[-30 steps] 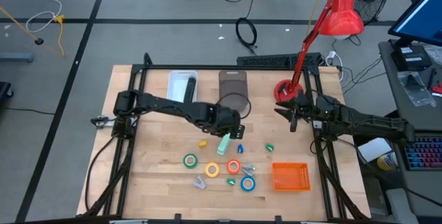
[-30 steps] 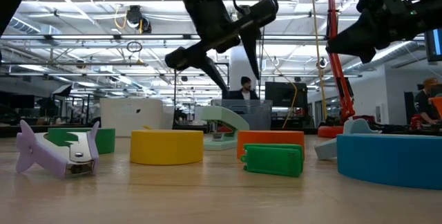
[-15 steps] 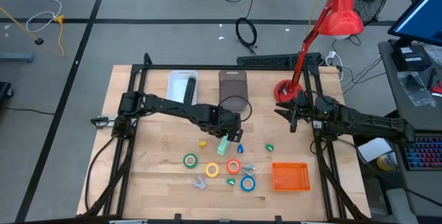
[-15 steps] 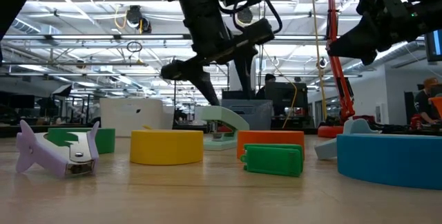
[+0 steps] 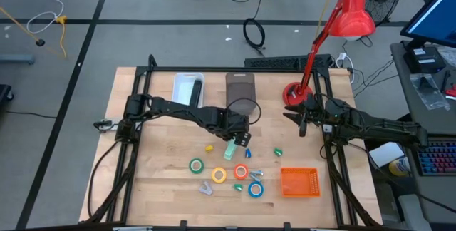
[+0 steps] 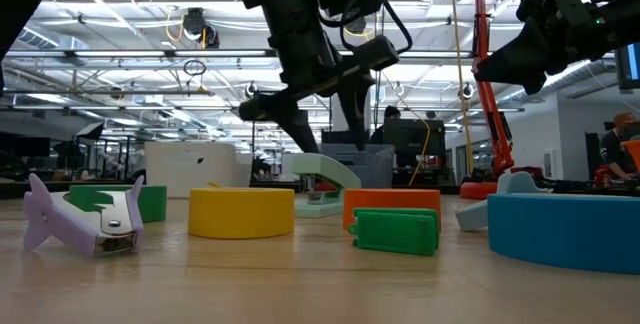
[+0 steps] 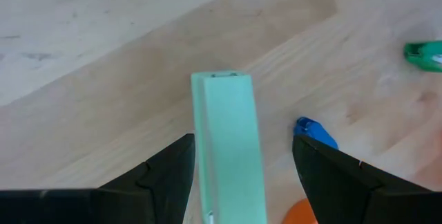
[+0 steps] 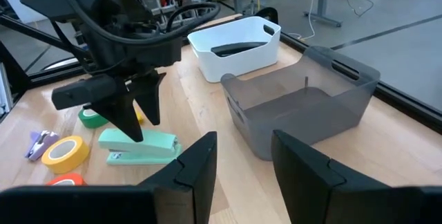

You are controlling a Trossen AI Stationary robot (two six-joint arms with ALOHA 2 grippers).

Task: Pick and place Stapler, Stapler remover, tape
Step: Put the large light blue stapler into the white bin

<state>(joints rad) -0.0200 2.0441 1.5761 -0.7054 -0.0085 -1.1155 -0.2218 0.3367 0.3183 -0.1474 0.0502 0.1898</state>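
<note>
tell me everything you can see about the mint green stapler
The mint green stapler is a long, narrow block that looks like matte plastic, with a curved top arm over a flat base. It lies on the wooden table, near the middle, just beyond the tape rolls. The left gripper hangs right above it with fingers spread to either side of its body; they do not appear to clamp it. A small blue piece lies beside it.
</note>
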